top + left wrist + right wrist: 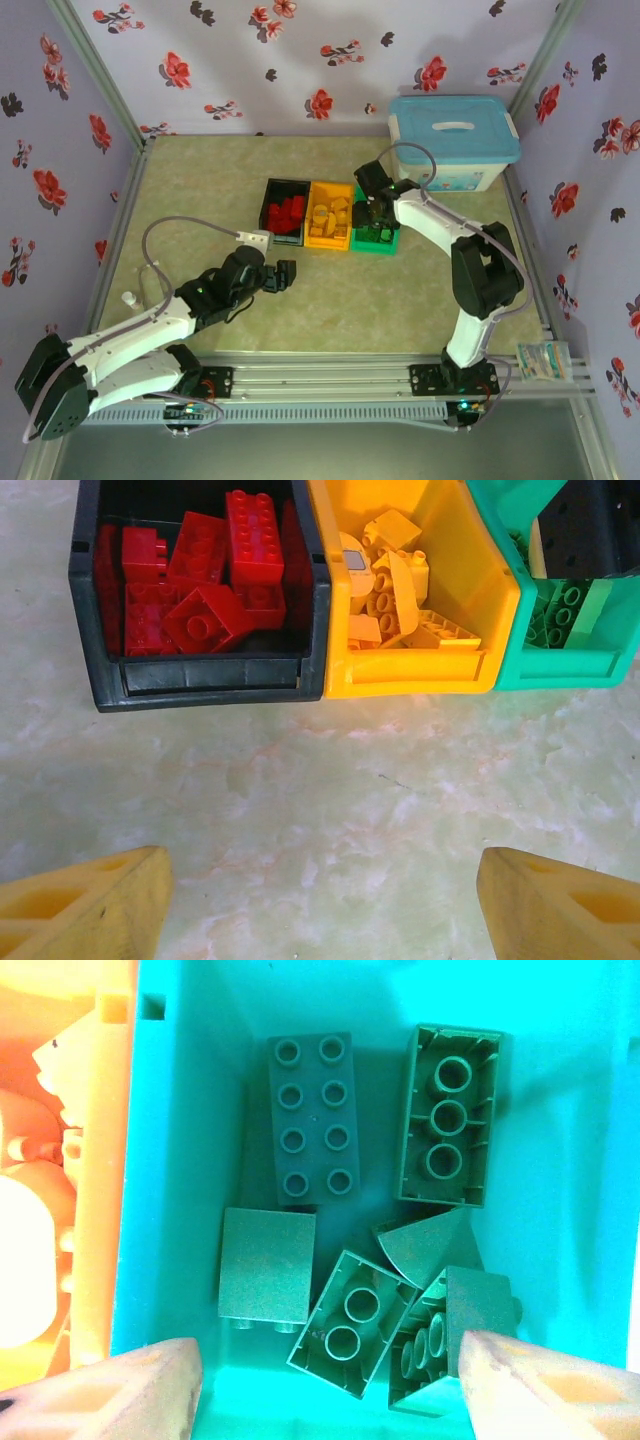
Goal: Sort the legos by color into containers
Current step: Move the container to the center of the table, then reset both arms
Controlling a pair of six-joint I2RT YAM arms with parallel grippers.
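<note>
Right gripper point(330, 1390) hangs directly above the green rectangular plastic bin point(170, 1160), its two fingers spread apart with nothing between them. Straight below, the green studded plastic bricks point(310, 1120) lie jumbled on the bin floor, and the eight-stud one runs crosswise to the line between the fingers. This bin ends the row on the right, beyond the middle of the table point(330, 300) toward its far edge, beside the yellow bin point(420, 670) of yellow bricks point(395, 590) and the black bin point(200, 685) of red bricks point(220, 580). Left gripper point(320, 900), likewise spread and empty, faces the row from nearer the front edge. Each colour keeps to one bin, so sorting looks finished.
</note>
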